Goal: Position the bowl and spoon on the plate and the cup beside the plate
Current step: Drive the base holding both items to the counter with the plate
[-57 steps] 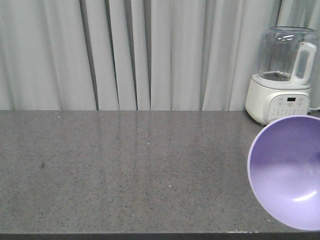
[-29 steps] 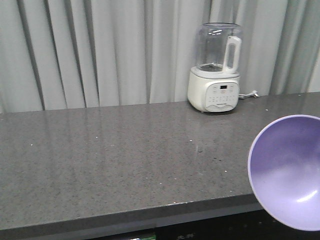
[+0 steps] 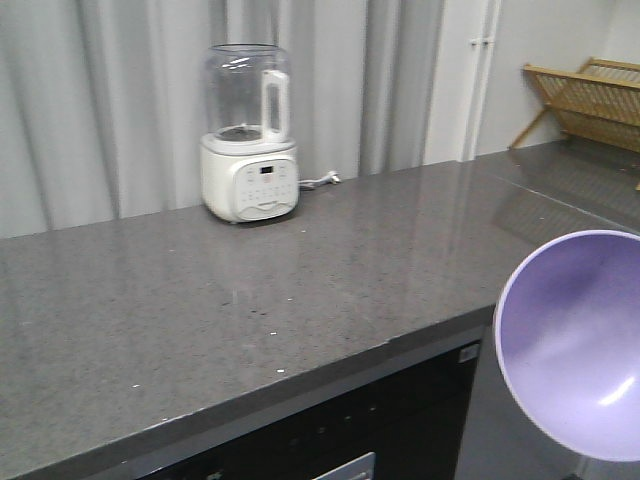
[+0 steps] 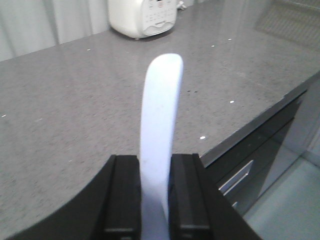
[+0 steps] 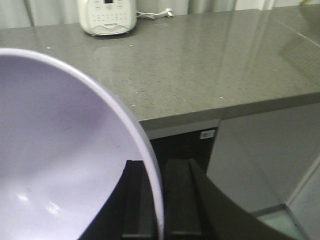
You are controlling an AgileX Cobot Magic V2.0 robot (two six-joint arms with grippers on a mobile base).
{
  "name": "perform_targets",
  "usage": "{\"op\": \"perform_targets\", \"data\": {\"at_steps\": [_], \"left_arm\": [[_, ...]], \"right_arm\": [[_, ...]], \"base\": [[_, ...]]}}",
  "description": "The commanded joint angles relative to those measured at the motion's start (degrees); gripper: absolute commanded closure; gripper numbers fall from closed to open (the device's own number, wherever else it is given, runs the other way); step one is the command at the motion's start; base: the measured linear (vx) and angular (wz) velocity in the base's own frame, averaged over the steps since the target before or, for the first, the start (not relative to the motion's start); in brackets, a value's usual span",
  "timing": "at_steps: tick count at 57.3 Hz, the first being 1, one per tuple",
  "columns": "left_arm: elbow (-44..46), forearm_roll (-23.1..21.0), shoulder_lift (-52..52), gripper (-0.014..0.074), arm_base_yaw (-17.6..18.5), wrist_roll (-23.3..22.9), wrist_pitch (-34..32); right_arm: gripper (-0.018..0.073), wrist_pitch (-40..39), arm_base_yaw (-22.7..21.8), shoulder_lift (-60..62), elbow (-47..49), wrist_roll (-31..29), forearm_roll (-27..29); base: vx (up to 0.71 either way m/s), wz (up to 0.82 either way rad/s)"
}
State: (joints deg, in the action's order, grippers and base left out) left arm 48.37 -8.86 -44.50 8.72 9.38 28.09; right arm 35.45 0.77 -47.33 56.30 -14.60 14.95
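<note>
The lavender bowl [image 3: 575, 345] hangs tilted at the front view's right edge, off the counter's near edge. In the right wrist view the bowl [image 5: 55, 155] fills the left half, and my right gripper [image 5: 159, 210] is shut on its rim, one finger inside and one outside. In the left wrist view my left gripper [image 4: 155, 200] is shut on the pale blue-white plate [image 4: 160, 125], which sticks up and away over the counter. The spoon and the cup are out of view.
A grey stone counter [image 3: 220, 300] runs across, with dark cabinets below its front edge. A white blender with a clear jug [image 3: 250, 140] stands at the back by the curtain. A wooden rack [image 3: 590, 95] sits at the far right corner.
The whole view has swung to the right: the blender slid from the right edge to the left, and the counter's edge, cabinets and wooden rack came into sight. The bowl stays at the same spot.
</note>
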Motion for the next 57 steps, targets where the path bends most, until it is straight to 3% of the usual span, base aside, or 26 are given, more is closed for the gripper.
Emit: {"op": "perform_targets", "data": {"at_steps": [1, 57], "left_arm": [[1.59, -0.86, 0.23, 0.0599, 0.39, -0.03, -4.47], [1.59, -0.86, 0.23, 0.0599, 0.39, -0.03, -4.47]], "right_arm": [[0.0568, -4.73, -0.24, 0.39, 1.61, -0.42, 0.36], [0.0568, -4.73, -0.24, 0.39, 1.61, -0.42, 0.36]], "base": [[0.07, -0.67], [0.18, -0.71]]}}
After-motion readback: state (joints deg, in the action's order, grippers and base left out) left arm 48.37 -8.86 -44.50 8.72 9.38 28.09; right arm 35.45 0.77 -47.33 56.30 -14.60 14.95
